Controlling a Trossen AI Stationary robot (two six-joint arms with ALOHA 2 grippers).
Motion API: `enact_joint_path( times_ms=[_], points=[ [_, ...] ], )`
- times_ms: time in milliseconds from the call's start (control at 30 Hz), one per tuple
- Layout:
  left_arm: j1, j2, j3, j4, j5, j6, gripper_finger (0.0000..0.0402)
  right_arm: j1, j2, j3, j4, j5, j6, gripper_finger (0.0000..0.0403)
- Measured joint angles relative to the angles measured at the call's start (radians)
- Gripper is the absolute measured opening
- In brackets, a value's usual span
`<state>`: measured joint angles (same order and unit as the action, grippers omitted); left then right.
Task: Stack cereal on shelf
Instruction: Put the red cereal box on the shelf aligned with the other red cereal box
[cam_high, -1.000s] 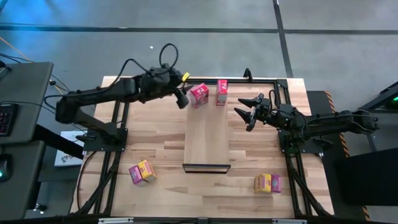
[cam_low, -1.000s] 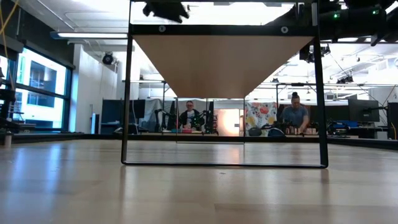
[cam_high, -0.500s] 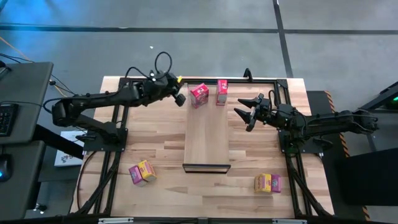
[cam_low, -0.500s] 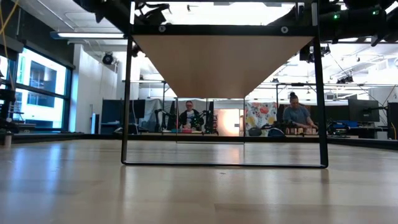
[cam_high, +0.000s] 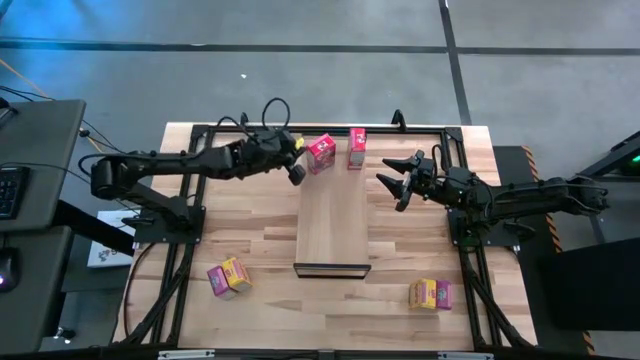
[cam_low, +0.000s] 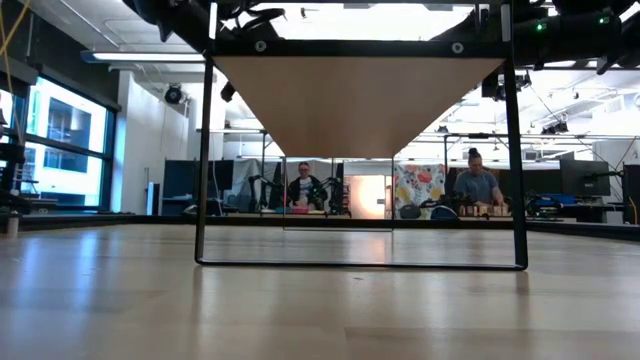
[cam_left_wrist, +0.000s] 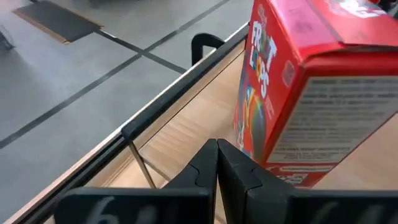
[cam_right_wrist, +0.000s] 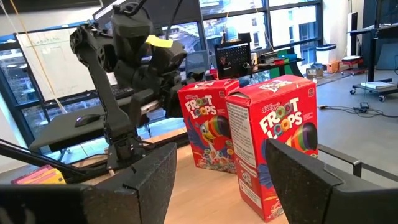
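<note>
Two red cereal boxes (cam_high: 320, 152) (cam_high: 356, 147) stand upright on the far end of the shelf (cam_high: 333, 215), a light plank raised on a dark frame (cam_low: 360, 265). My left gripper (cam_high: 297, 172) is shut, just left of and nearer than the left red box (cam_left_wrist: 305, 81). To the right of the shelf my right gripper (cam_high: 392, 180) is open and faces both boxes (cam_right_wrist: 211, 130) (cam_right_wrist: 273, 143), holding nothing. Two more pairs of boxes, yellow and pink, (cam_high: 228, 276) (cam_high: 430, 293) lie on the tabletop near its front edge. My left gripper's shut fingertips (cam_left_wrist: 217, 155) stand close by the lower corner (cam_left_wrist: 242, 140) of the left red box, coming at it level from the table's left. I cannot tell whether they touch it. The box stands on the shelf.
A dark bar (cam_high: 332, 268) closes the shelf's near end. A black frame rail (cam_left_wrist: 168, 99) runs along the table's far edge behind the boxes. Dark frame legs (cam_high: 190, 200) (cam_high: 465, 230) stand on both sides of the shelf. Beyond the table, people sit at desks (cam_low: 475, 190).
My left gripper has shut and gone a little toward the table's near edge and toward the shelf, its arm sinking lower. The left red box has stayed in place on the shelf.
</note>
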<state>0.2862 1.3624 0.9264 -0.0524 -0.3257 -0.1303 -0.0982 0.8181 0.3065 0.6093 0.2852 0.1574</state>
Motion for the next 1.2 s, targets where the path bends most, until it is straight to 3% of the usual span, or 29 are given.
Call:
enact_joint_path(
  times_ms=[1200],
  points=[
    [-0.211, -0.025, 0.002, 0.049, -0.02, -0.034, 0.0, 0.0, 0.0, 0.0, 0.0, 0.0, -0.004, 0.0238]
  ],
)
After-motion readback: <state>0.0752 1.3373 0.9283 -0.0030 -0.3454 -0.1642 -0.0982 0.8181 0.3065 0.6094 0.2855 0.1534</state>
